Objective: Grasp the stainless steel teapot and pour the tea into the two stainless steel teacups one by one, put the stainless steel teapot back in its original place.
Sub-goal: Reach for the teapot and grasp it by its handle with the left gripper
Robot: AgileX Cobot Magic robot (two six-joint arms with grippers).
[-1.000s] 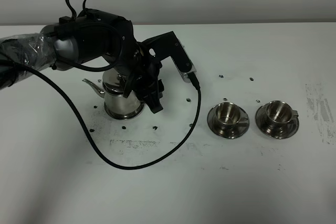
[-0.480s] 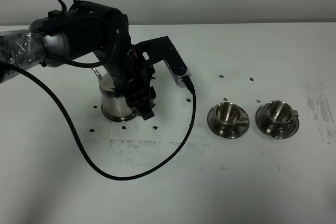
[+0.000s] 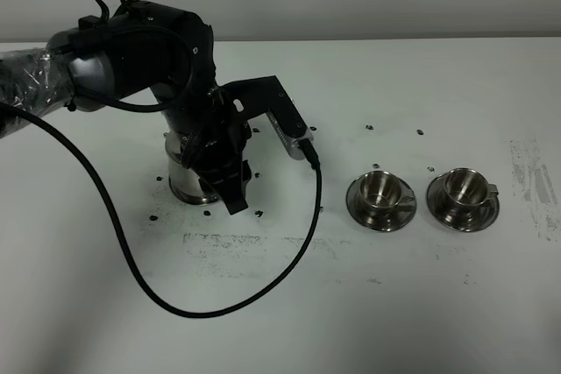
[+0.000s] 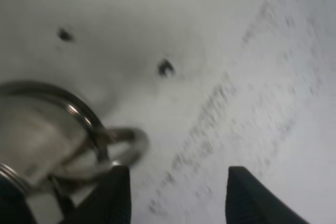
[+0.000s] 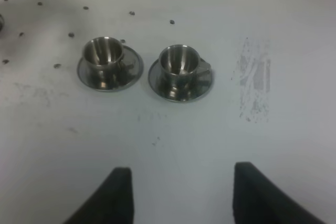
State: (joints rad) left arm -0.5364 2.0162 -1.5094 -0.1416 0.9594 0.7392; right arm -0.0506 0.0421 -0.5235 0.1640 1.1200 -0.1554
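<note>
So, in the overhead view the shiny squat stainless steel teapot (image 3: 181, 179) sits left of centre on the white tabletop (image 3: 394, 304). It's mostly hidden under the bulky black left arm (image 3: 131, 59), which leans over it from the upper left of the frame. On the left wrist camera, the left gripper (image 4: 176, 198) has its two black fingers (image 4: 116, 195) spread wide, with only bare table between them, so it's got hold of nothing. The teapot's loop handle (image 4: 126, 145) is just past the tip of one finger, but it's too blurry to say if they touch. Right of centre in the overhead shot are the two small shiny stainless steel teacups (image 3: 379, 187), side by side, each on its own round steel saucer (image 3: 358, 213). The right-hand teacup (image 3: 462, 185) has its little handle pointing toward the right edge of the frame. The right gripper (image 5: 181, 198) is also wide open and empty, looking at both cups from well back. A black cable (image 3: 131, 243) loops across the lower left of the overhead frame, and small dark specks (image 3: 260, 213) dot the table around the pot.
</note>
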